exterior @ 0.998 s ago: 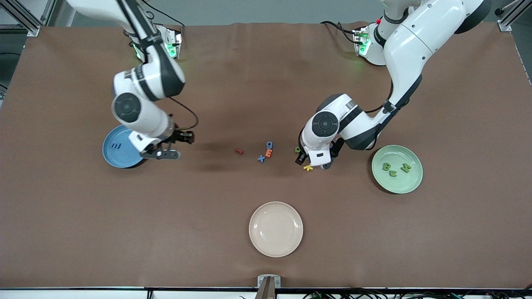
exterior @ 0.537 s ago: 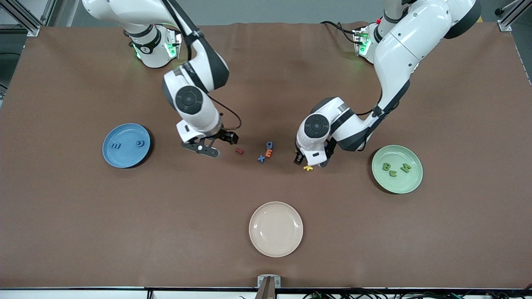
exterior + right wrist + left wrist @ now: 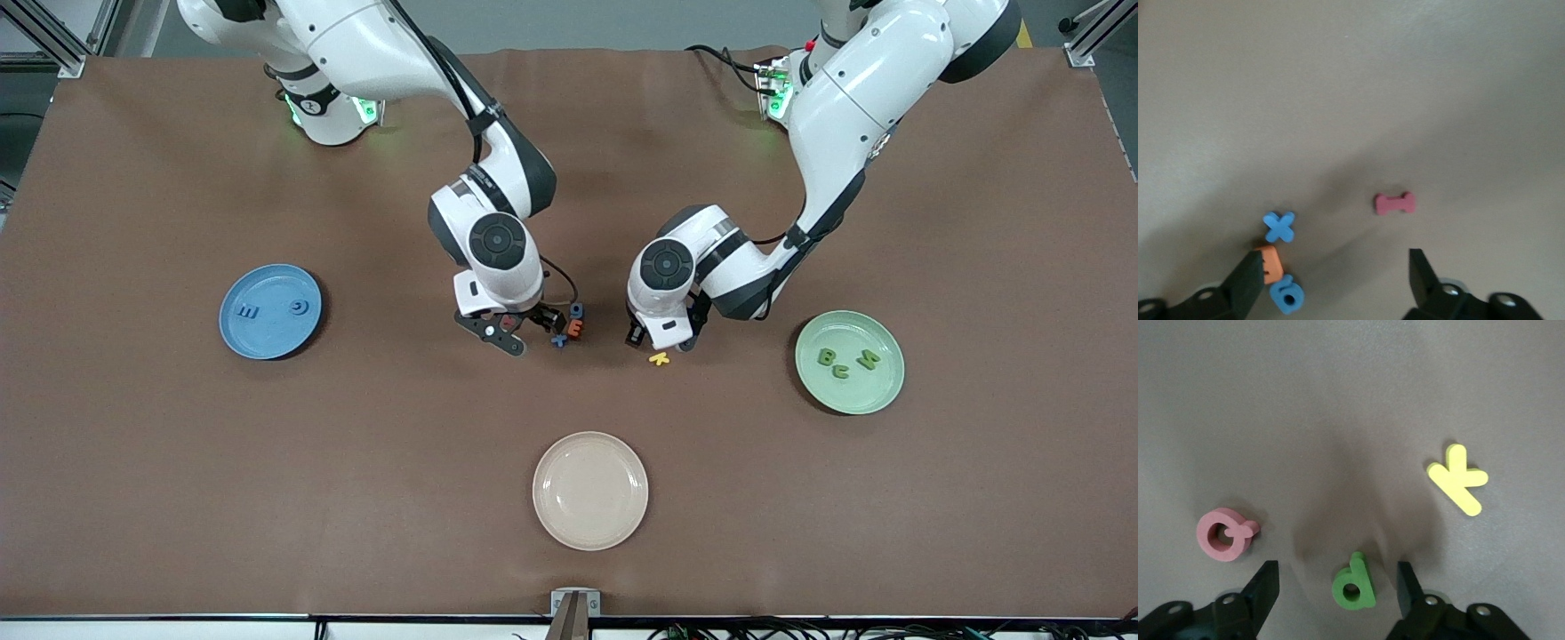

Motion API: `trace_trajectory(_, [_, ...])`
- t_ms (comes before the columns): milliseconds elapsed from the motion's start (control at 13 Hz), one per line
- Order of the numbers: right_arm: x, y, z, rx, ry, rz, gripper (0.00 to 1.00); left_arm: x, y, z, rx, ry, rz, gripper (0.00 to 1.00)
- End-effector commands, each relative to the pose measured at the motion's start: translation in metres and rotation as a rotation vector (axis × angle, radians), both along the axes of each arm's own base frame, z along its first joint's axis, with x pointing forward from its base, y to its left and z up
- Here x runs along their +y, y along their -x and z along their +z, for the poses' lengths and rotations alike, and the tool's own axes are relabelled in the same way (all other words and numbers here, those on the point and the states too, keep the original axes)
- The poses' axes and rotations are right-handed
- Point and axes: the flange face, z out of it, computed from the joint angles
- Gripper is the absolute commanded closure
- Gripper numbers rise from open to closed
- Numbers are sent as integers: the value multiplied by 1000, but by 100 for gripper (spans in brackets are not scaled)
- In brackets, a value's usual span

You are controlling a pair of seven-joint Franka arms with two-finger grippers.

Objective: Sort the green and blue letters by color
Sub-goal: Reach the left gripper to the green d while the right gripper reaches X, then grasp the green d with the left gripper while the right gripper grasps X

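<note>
Right gripper, arriving from the blue plate, is hovering spread over X; left gripper is straddling green d, jaws narrowing but apart

- my brown table: blue plate, green plate, cream plate
- loose letters mid-table: blue X, yellow K, green d, pink Q

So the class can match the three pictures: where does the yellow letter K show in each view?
Front view: yellow K on the table, just under the left gripper.
Left wrist view: yellow K, beside the green d.
Right wrist view: not in it.
Shared landmark: the left gripper.
</note>
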Motion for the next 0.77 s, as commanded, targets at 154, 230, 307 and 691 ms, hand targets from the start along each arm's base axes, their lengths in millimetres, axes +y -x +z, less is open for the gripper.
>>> trace_trajectory(154, [12, -8, -18, -45, -16, -33, 38, -3, 1, 0, -28, 8, 6, 27])
trace_trajectory(230, [15, -7, -23, -53, -19, -25, 39, -3, 1, -1, -29, 8, 5, 30])
trace_trajectory(307, [17, -9, -27, -59, -16, -19, 40, -6, 5, -2, -27, 9, -2, 37])
trace_trajectory(691, [34, -4, -46, -88, -26, 12, 41, 5, -7, 5, -51, 5, -1, 100])
